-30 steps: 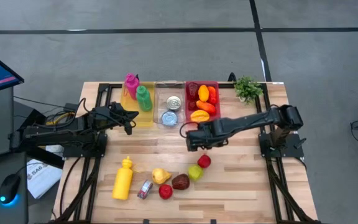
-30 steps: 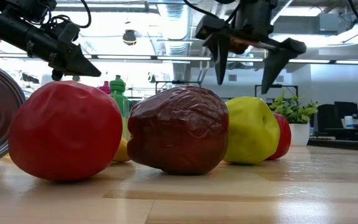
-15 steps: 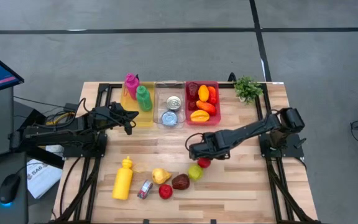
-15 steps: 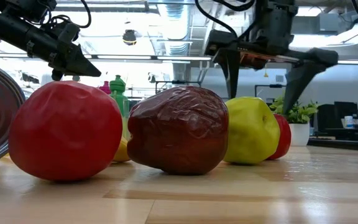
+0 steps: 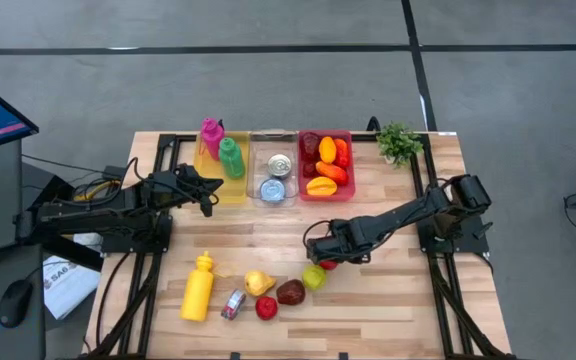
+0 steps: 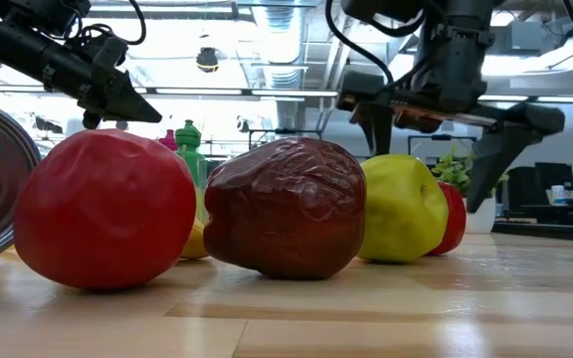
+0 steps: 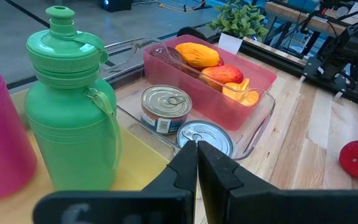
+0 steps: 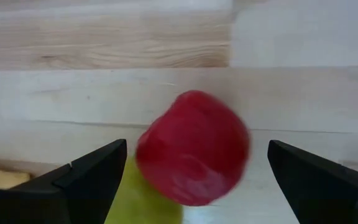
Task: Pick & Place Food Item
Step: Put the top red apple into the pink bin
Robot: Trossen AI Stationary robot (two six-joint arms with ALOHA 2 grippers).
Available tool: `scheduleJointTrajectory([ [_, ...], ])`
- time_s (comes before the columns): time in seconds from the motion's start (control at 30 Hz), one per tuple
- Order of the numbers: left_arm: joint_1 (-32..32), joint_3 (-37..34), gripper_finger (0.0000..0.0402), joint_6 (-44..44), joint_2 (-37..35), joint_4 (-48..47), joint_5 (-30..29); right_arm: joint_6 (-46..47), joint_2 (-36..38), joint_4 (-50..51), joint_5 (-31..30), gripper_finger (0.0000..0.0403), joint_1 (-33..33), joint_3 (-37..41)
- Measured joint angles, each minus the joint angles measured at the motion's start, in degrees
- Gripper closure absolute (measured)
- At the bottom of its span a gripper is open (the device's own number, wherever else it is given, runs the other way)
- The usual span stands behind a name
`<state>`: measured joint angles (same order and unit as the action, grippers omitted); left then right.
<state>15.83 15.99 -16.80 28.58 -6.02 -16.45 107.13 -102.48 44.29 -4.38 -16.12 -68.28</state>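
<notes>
A red fruit (image 8: 191, 146) lies on the wooden table, touching a yellow-green fruit (image 5: 314, 277). It is at the far right end of a row of food near the table's front. My right gripper (image 8: 196, 149) hangs open just above the red fruit and points down, with one finger on either side of it and neither touching. In the low view its fingers (image 6: 485, 164) stand above the red fruit (image 6: 454, 219). My left gripper (image 5: 208, 202) is shut and holds nothing. It waits at the left, beside the yellow bin (image 5: 212, 186).
Along the far edge stand three bins. The yellow bin holds a pink and a green bottle (image 7: 73, 106), a clear bin (image 5: 273, 178) holds cans, and a red bin (image 5: 326, 165) holds fruit. A dark red fruit (image 5: 290, 292), a red fruit (image 5: 266, 307), a yellow pear, a small can and a yellow bottle (image 5: 198, 287) lie near the front. A plant (image 5: 399, 142) stands at the far right.
My right gripper has come down and moved toward the table's near edge, from in front of the red bin to just over the red fruit. Its wrist has rolled on the way, and it has stayed open. Nothing on the table has moved.
</notes>
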Motion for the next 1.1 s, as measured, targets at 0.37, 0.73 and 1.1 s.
scheduleJointTrajectory([
  [0.37, 0.0, 0.0, 0.0399, 0.0, 0.0, 0.0, 0.0, 0.8, 0.0, -4.7, -0.1, 0.002, 0.0, 3.9],
  [0.73, 0.0, 0.0, 0.0399, 0.0, 0.0, 0.0, 0.0, 0.3, 0.0, -4.9, -0.1, 0.0112, 0.0, 3.9],
  [1.1, 0.0, 0.0, 0.0399, 0.0, 0.0, 0.0, 0.0, -1.8, 0.5, -4.4, -0.1, 0.0121, 0.5, 3.5],
])
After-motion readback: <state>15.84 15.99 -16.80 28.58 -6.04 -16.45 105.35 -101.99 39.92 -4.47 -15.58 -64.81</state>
